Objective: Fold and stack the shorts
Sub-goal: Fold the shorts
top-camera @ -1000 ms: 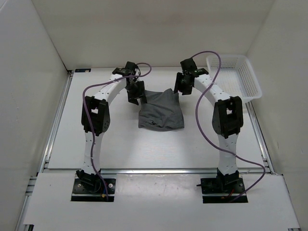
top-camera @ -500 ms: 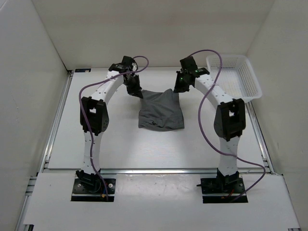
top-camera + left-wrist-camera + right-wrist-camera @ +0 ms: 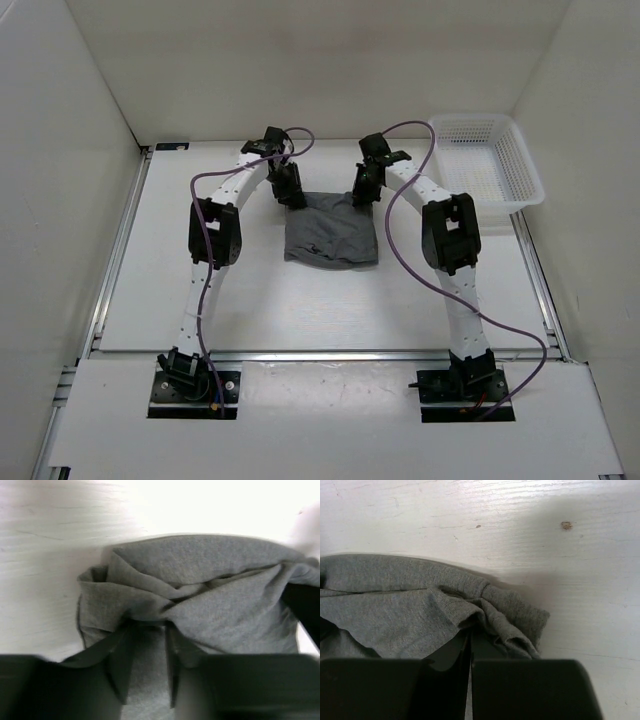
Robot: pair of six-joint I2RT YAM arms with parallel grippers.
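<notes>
The grey shorts (image 3: 330, 240) lie bunched in the middle of the table. My left gripper (image 3: 292, 194) is at their far left corner and my right gripper (image 3: 363, 192) at their far right corner. In the left wrist view the shorts (image 3: 215, 575) are gathered into folds over the tips of the left gripper (image 3: 146, 630), and grey cloth fills the narrow gap between the fingers. In the right wrist view the right gripper (image 3: 470, 634) has its fingers pressed together, with a crumpled corner of the shorts (image 3: 395, 600) caught at the tips.
A white mesh basket (image 3: 520, 165) stands at the far right corner of the table. White walls enclose the table on the left, back and right. Purple cables loop over both arms.
Both grippers came in onto the far corners of the shorts and the right one closed on the cloth. The shorts have shifted slightly to the left.
</notes>
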